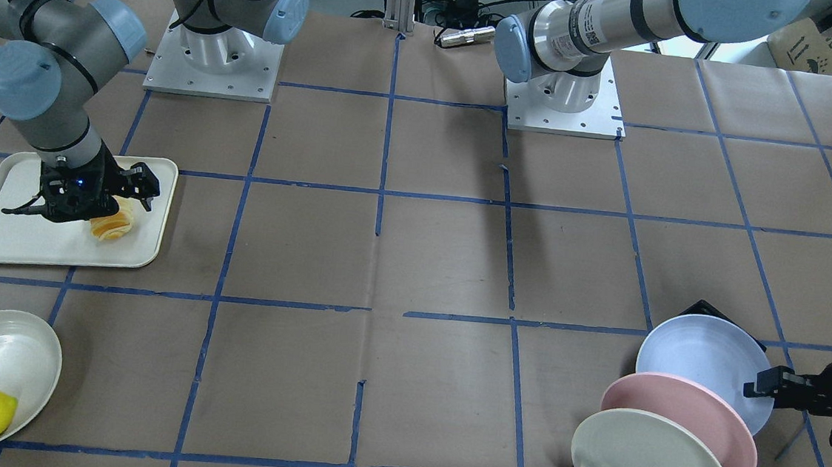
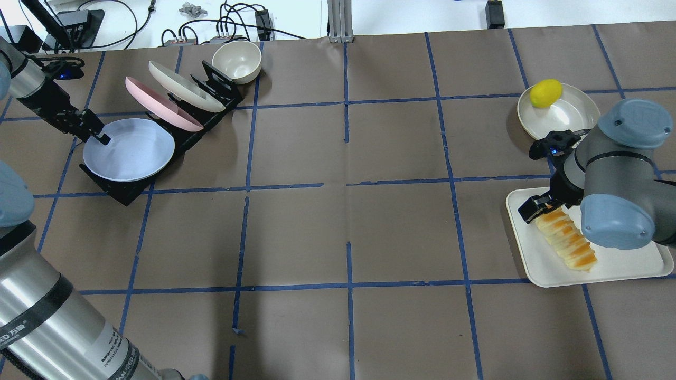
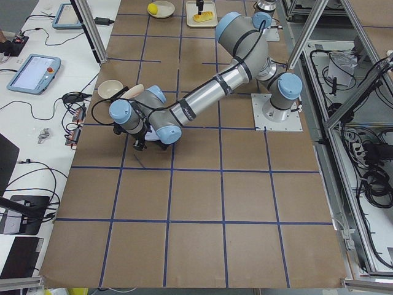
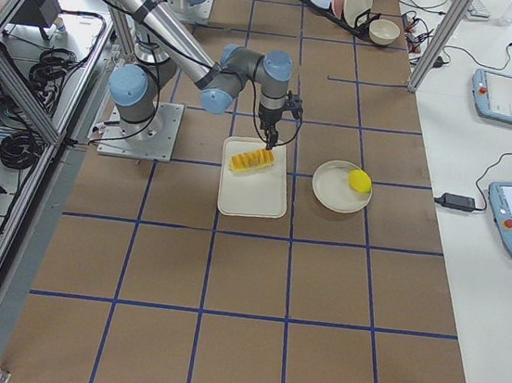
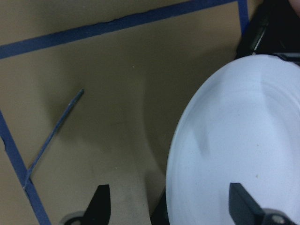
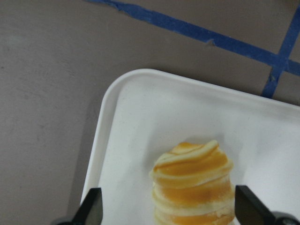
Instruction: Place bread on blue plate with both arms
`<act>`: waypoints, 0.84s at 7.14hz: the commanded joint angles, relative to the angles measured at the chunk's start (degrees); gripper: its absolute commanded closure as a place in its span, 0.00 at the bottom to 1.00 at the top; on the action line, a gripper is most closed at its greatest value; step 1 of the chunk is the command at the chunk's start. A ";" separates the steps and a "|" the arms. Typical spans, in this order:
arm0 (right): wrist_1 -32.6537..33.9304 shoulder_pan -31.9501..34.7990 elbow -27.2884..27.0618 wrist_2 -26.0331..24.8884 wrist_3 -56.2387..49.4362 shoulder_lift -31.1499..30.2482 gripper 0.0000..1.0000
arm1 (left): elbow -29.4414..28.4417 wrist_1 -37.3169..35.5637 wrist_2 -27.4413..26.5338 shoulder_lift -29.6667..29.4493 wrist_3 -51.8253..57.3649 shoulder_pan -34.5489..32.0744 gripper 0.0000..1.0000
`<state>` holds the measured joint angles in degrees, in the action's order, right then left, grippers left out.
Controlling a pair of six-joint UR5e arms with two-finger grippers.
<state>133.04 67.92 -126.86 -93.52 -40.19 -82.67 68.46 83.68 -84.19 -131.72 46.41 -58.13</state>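
Two fingers of the right tool [image 6: 169, 208] stood spread, gripping nothing, astride one end of the ridged orange-and-cream bread loaf [image 2: 566, 239], whose long axis ran across its shallow cream tray [image 2: 623, 264]. Well apart across the tabletop, the left tool [image 5: 171, 206], half open and closing, straddled the rim of the round pale blue plate [image 2: 129, 149] in a black rack [image 2: 119, 192]. A yellow lemon [image 2: 545, 93] sat in a cream dish [image 2: 575, 113].
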 commanded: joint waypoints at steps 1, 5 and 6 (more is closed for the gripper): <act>0.29 -2.00 -0.22 -0.52 -1.55 1.46 0.01 | -0.35 1.30 -0.44 -0.02 -0.18 0.12 0.90; -3.39 -6.04 -0.49 -2.63 -2.96 1.46 0.01 | -0.61 2.53 -1.76 2.60 -0.27 0.03 0.95; -4.01 -5.96 -0.84 -2.29 -2.79 1.46 0.04 | -0.53 3.93 -3.33 4.61 -0.27 0.03 0.95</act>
<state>130.00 62.54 -127.40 -96.01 -42.94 -81.25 67.91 86.33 -85.96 -129.13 46.17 -58.09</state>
